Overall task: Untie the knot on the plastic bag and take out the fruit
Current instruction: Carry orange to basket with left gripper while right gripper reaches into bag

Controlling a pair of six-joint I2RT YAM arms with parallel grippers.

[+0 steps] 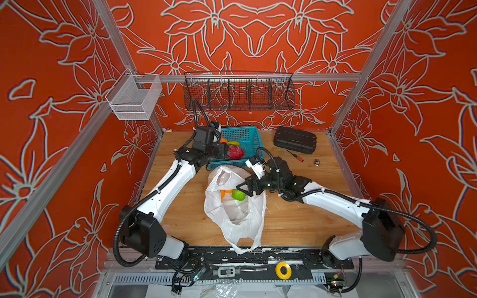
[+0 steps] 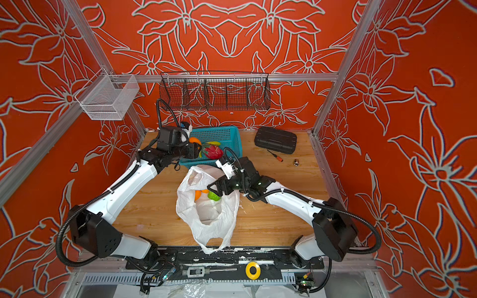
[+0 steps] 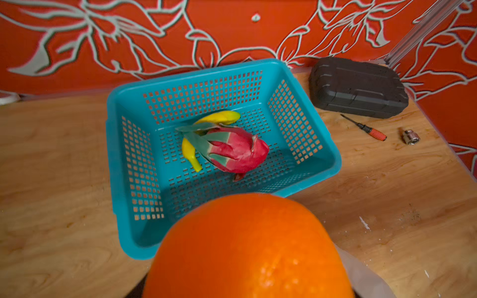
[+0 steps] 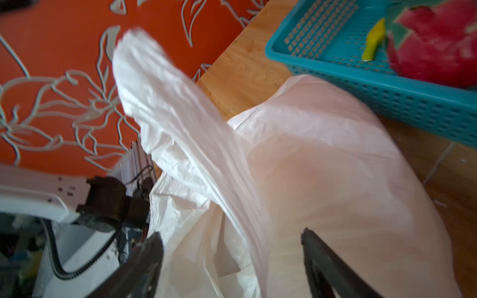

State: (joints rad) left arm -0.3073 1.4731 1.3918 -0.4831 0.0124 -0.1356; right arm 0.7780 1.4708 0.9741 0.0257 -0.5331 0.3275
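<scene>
**Items outside the task.**
- Teal basket [image 1: 242,135]: perforated plastic, directly below and ahead of the left gripper [image 1: 224,146]; near the right gripper [image 1: 241,190], on its rear-wall side.
- Banana [image 3: 222,117]: curved and yellow, on the basket floor ahead of the left gripper.
- Black case [image 1: 295,140]: ribbed, flat on the wooden tabletop [image 1: 296,219], beyond the right gripper toward the rear wall.
- Screwdriver [image 1: 294,155]: orange-handled, between the case and the right gripper.
- Small metal piece [image 1: 316,162]: probably a socket, beside the screwdriver and farther from the right gripper.
- Black wire basket [image 1: 238,94] and white mesh basket [image 1: 134,99]: hung on frame rails, well above both grippers.
- Yellow tape roll [image 1: 283,269]: at the front edge, well apart from both.
</scene>
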